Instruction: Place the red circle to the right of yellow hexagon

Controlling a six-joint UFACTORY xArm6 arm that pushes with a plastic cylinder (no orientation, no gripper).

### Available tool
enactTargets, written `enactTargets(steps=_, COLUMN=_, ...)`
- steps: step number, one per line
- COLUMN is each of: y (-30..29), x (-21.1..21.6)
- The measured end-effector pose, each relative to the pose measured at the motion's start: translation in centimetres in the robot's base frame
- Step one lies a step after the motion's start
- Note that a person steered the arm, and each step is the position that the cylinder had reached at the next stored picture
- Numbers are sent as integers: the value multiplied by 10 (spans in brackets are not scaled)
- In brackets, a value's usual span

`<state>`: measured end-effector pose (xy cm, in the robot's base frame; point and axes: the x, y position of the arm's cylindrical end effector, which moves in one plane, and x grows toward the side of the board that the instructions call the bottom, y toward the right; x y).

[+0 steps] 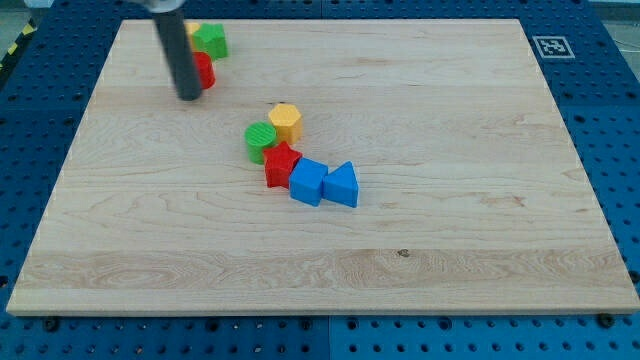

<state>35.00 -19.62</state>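
Smooth, dark, my tip (188,97) sits beside the rounded red circle (206,72).

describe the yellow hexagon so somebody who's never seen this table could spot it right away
Start at the wooden board and find the cluster of blocks just left of its middle. The yellow hexagon sits at the top of that cluster, touching the green circle on its lower left, with the red star below. It is the only fully visible yellow block, six-sided with a flat top.
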Motion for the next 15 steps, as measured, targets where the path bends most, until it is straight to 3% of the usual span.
enactTargets(steps=1, y=-51, x=-13)
enactTargets(steps=2, y=-33, x=-47)
enactTargets(steps=3, y=24, x=-45)
enactTargets(steps=5, y=215, x=-27)
enactTargets(steps=7, y=247, x=-49)
enactTargets(steps=9, y=268, x=34)
enactTargets(steps=11, y=336, x=31)
enactTargets(steps=12, y=334, x=31)
enactTargets(steps=13, y=331, x=-8)
enactTargets(steps=14, y=301, x=0)
enactTargets(steps=15, y=291, x=42)
